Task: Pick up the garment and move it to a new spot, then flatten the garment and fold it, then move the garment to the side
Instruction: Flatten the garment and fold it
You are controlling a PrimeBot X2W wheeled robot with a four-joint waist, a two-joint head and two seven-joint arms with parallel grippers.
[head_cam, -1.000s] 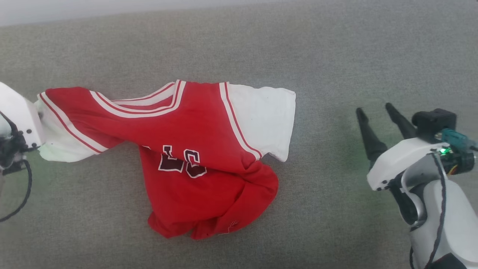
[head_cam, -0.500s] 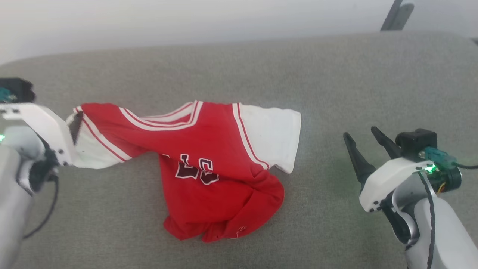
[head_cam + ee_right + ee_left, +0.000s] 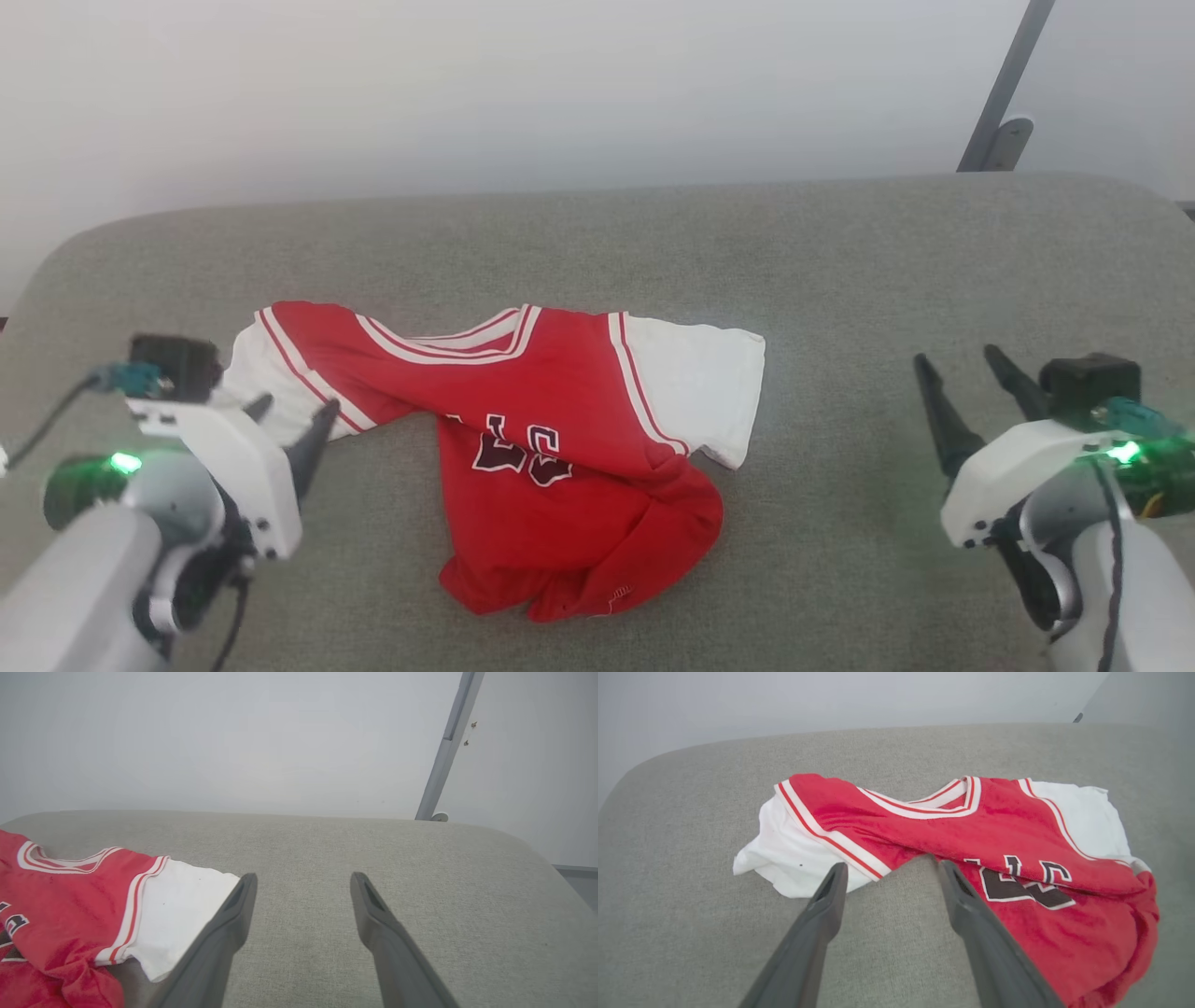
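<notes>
Garment is down on the grey padded surface, centre-left in the head view, not flat. Collar points to the far edge and one white sleeve goes out each way. The sleeve on the robot's left is rumpled with red body fabric folded over part of it. The sleeve on the robot's right lies fairly smooth. The lower red body is bunched into a lump on the near side, hem curled under. Chest lettering is partly swallowed by a fold. Left gripper: fingers spread wide, nothing between them, tips just at the near edge of the left sleeve. In the left wrist view one tip overlaps the white sleeve edge and the other sits by the red body edge, with bare grey surface in the gap. Neither tip actually touches cloth. Right gripper: fingers also spread wide, empty, out over bare surface on the robot's right and well clear of the garment. In the right wrist view the right sleeve shows just beyond one finger. Pale wall sits behind the surface, with a slanted grey metal bar at the far right.
</notes>
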